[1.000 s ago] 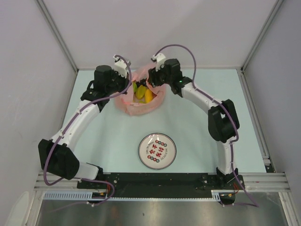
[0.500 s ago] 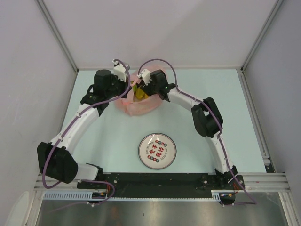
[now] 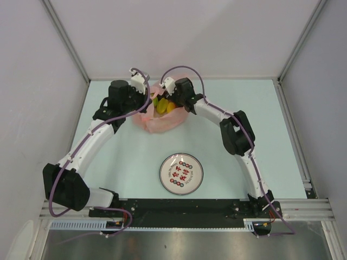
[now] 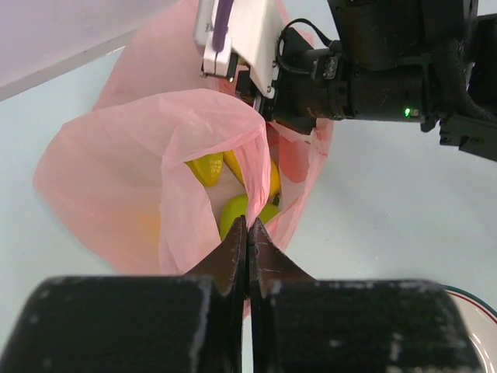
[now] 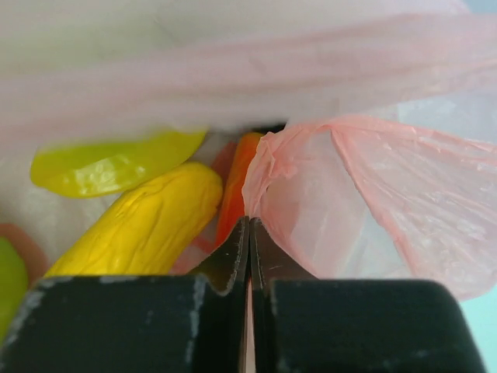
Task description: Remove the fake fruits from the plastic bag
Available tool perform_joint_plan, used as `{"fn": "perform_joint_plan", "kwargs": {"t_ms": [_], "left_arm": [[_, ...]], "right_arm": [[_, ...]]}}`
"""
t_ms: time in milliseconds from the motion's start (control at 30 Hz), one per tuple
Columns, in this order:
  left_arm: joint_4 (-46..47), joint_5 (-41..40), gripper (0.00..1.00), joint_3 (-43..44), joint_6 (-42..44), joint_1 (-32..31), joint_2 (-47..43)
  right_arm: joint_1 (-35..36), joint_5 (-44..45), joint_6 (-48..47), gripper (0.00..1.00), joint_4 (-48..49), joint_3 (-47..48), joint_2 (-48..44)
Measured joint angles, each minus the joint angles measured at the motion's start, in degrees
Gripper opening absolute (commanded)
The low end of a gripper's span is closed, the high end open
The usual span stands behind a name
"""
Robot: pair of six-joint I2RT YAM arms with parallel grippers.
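Observation:
The pink plastic bag (image 3: 161,120) lies at the far middle of the table with its mouth up. Inside it are the fake fruits (image 3: 163,106): a yellow one (image 5: 140,221), a yellow-green one (image 5: 109,165) and an orange one (image 5: 235,190) in the right wrist view, and a green one (image 4: 233,214) in the left wrist view. My left gripper (image 4: 247,222) is shut on the bag's near rim, pink film pinched between its fingers. My right gripper (image 5: 249,220) is shut on a gathered fold of the rim on the opposite side. In the top view both grippers (image 3: 147,102) (image 3: 171,101) meet over the bag's mouth.
A round white plate (image 3: 181,174) with red lettering lies on the table in front of the bag. Grey walls close in the left, right and far sides. The right arm's wrist (image 4: 373,70) hangs just beyond the bag in the left wrist view.
My right arm came down to the bag's mouth and its gripper, open before, has shut on the rim. The left gripper kept its grip and place.

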Motion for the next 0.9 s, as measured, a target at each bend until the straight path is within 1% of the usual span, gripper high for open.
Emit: {"fn": "perform_joint_plan", "kwargs": {"t_ms": [133, 267, 367, 433, 533, 700, 733, 833, 900], "left_arm": [[0.1, 0.0, 0.01, 0.0, 0.0, 0.0, 0.0], [0.4, 0.7, 0.00, 0.3, 0.0, 0.0, 0.7], [0.6, 1.2, 0.00, 1.8, -0.1, 0.0, 2.9], [0.4, 1.8, 0.00, 4.9, -0.5, 0.0, 5.7], [-0.2, 3.1, 0.00, 12.8, -0.9, -0.3, 11.9], [-0.3, 6.1, 0.00, 34.6, -2.4, -0.6, 25.5], [-0.2, 6.9, 0.00, 39.8, -2.5, -0.6, 28.3], [0.3, 8.1, 0.00, 51.7, -2.4, -0.9, 34.6], [0.8, 8.6, 0.00, 56.8, -2.4, -1.2, 36.8]], "right_arm": [[-1.6, -4.6, 4.0, 0.00, -2.5, 0.0, -1.0], [-4.3, -7.3, 11.5, 0.00, -3.9, 0.0, -4.9], [-8.0, -8.7, 17.6, 0.00, -4.0, 1.3, -8.8], [-11.2, -9.3, 21.0, 0.00, -3.6, 3.5, -10.8], [-16.1, -9.7, 24.8, 0.00, -1.9, 7.1, -12.7], [-22.7, -9.1, 28.7, 0.00, 1.6, 13.0, -12.6], [-23.5, -8.7, 29.0, 0.00, 1.9, 14.3, -12.4], [-24.7, -7.5, 29.4, 0.00, 3.3, 16.4, -12.2], [-25.0, -6.8, 28.9, 0.00, 4.5, 16.3, -12.9]]}}
